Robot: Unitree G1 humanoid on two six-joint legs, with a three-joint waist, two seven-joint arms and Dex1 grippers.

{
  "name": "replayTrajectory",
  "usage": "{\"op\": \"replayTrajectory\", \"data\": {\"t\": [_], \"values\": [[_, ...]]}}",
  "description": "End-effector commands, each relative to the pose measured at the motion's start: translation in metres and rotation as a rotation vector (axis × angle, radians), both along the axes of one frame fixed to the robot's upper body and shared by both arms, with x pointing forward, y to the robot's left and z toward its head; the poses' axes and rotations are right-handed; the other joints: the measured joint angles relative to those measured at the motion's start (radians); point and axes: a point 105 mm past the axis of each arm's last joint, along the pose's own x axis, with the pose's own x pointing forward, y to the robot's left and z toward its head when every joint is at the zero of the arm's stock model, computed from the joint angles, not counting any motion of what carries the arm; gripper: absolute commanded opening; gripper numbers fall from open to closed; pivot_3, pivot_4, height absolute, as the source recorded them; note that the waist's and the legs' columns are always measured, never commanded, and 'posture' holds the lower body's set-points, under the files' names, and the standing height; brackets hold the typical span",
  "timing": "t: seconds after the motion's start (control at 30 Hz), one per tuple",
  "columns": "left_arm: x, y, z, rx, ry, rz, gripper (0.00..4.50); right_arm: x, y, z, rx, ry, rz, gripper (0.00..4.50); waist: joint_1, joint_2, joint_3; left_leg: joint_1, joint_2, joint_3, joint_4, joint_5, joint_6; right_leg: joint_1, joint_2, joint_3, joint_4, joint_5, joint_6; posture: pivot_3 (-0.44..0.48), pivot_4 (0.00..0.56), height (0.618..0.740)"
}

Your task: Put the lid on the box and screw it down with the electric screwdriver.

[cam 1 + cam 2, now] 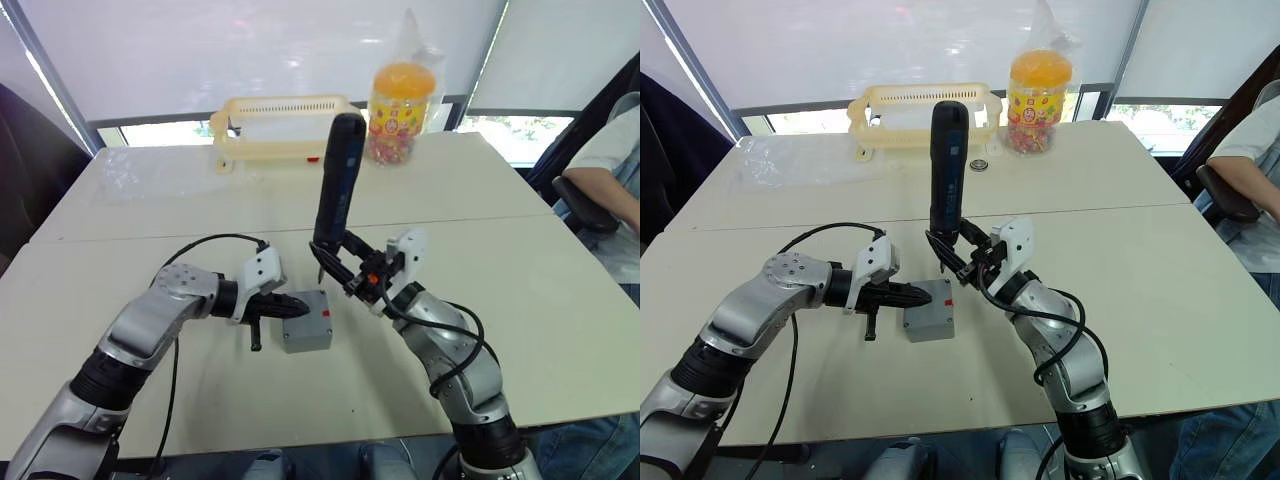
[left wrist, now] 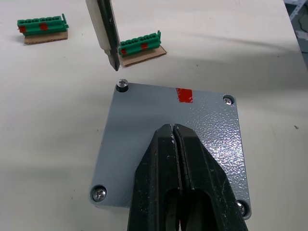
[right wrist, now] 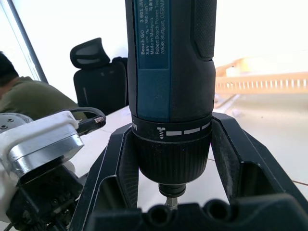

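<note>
The lid [image 2: 168, 139] is already sitting on the box [image 1: 307, 325], near the table's [image 1: 520, 300] front edge and about midway along it. Screws are showing in all four corners, and the one at the corner nearest the bit is standing proud, not yet driven home. The left gripper [image 2: 174, 144] is pressing down on the lid with its fingers closed together, holding nothing between them. The right gripper [image 1: 958, 262] is clamping the screwdriver [image 1: 945, 175] by its collar, keeping it nearly upright, and the bit [image 2: 113, 61] is hanging just above and slightly outside the raised screw [image 2: 122, 84], apart from it.

The likely trouble is the bit coming down beside the head rather than in it: it is sitting off-centre, so it could skate onto the lid or the table. A tilted driver could also cam out or cross-thread the screw. If the left gripper's press slackens, torque could spin the box.

Two green terminal blocks [image 2: 142, 43] are lying on the table beyond the box. At the far edge a cream basket [image 1: 282, 125] is standing, contents not visible, beside a jar [image 1: 401, 105] of colourful sweets inside a clear bag. A person [image 1: 615, 170] is sitting at the right edge.
</note>
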Motion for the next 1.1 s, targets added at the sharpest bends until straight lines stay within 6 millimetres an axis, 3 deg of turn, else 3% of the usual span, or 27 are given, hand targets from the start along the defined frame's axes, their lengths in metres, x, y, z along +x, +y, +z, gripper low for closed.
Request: {"op": "replayTrajectory", "data": {"t": [0.03,1.1], "values": [[-0.002,0.001,-0.015,0.038,0.046,0.007,0.00,-0.008,-0.001,0.020,0.034,-0.079,0.008,1.75,0.000,0.000,0.000,0.000,0.000,0.000,0.000,0.000,0.000,0.000,0.000,0.000,0.000,0.000,0.000,0.000,0.150,0.740],[-0.002,-0.001,-0.015,0.036,0.043,0.006,0.00,-0.002,-0.003,-0.004,-0.013,-0.035,-0.013,1.75,0.000,0.000,0.000,0.000,0.000,0.000,0.000,0.000,0.000,0.000,0.000,0.000,0.000,0.000,0.000,0.000,0.150,0.740]]}}
